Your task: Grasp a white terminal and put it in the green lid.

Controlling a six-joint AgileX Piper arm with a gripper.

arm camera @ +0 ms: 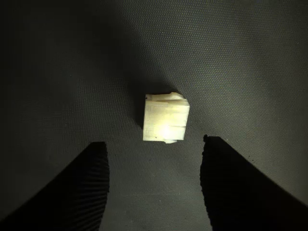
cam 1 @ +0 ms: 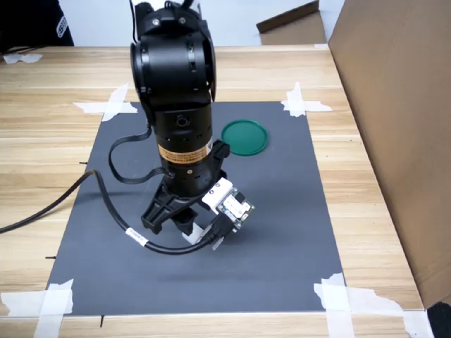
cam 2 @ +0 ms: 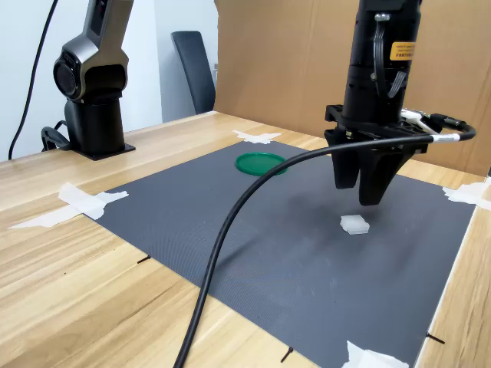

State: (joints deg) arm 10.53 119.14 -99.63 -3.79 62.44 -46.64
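Note:
The white terminal [cam 2: 354, 225] lies on the dark mat, a small blocky piece. My gripper [cam 2: 359, 193] hangs just above it, pointing down and open. In the wrist view the terminal [arm camera: 164, 118] sits a little ahead of the gap between the two ribbed black fingers [arm camera: 91, 183], untouched, with my gripper [arm camera: 153, 143] partly open. The green lid [cam 1: 244, 136] rests flat on the mat's far part in the first exterior view, well away from my gripper [cam 1: 176, 224]; it also shows as the green lid [cam 2: 261, 163] in the second exterior view. In the first exterior view the arm largely hides the terminal.
The grey mat [cam 1: 282, 267] is taped at its corners onto a wooden table [cam 1: 42, 105]. A cardboard wall [cam 1: 394, 105] stands along the first exterior view's right. A black cable [cam 2: 222, 245] trails across the mat. Another arm's base [cam 2: 92, 115] stands at the second exterior view's left.

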